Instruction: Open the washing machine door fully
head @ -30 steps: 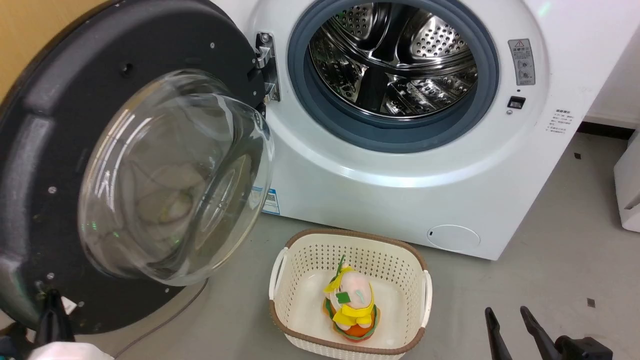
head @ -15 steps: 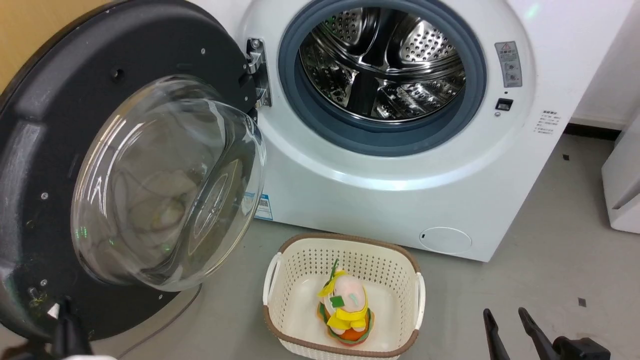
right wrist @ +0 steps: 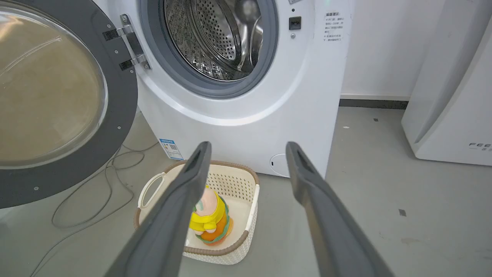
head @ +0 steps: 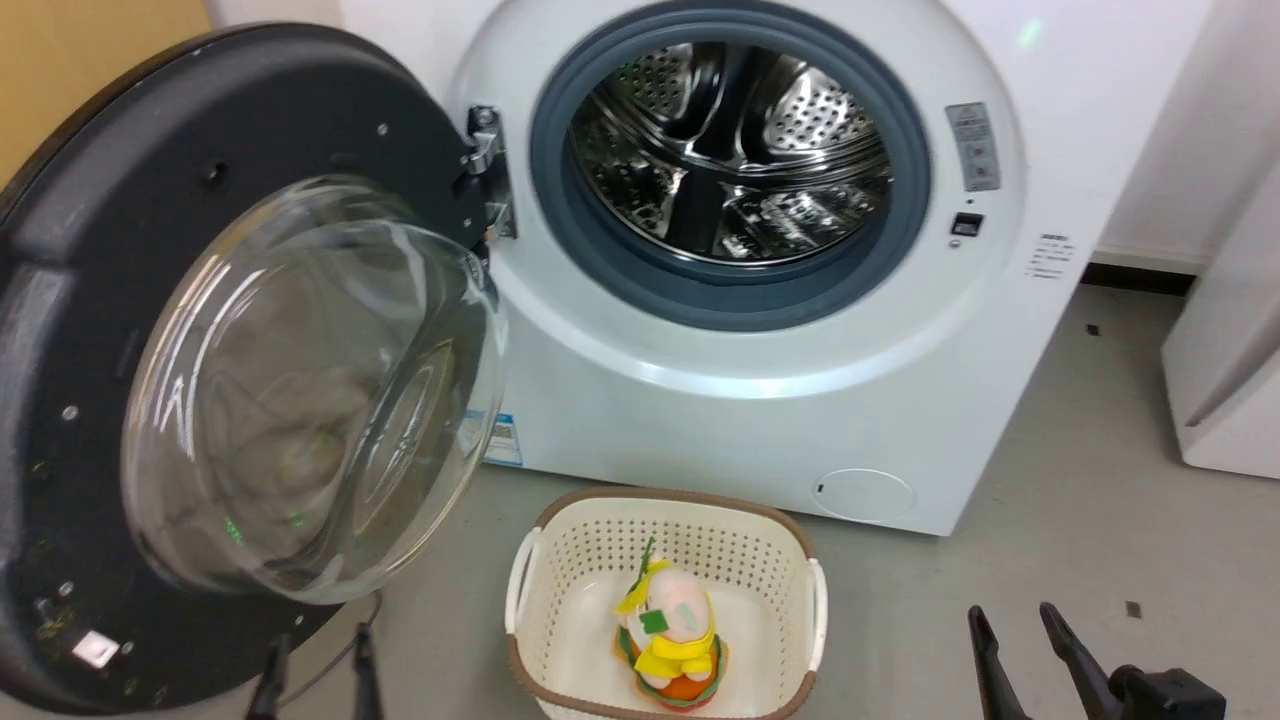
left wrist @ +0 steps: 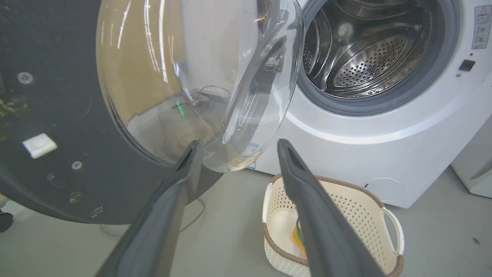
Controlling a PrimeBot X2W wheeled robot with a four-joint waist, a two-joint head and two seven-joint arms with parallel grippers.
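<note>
The large round glossy black washing machine door with its clear glass bowl (head: 300, 390) stands wide open just ahead of my left fingers (left wrist: 180, 181), spread and empty; my right fingers (right wrist: 307, 184), also spread, sit well apart. I judge the task nearly done

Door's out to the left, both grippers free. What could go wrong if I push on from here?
1. The left gripper hangs open with the glass bowl of the washing machine door at its fingertips; a forward nudge could strike glass instead of the black rim.
2. A loose cable lies on the floor under the door and might snag.
3. The basket sits just before the machine; driving forward could bump it.
</note>
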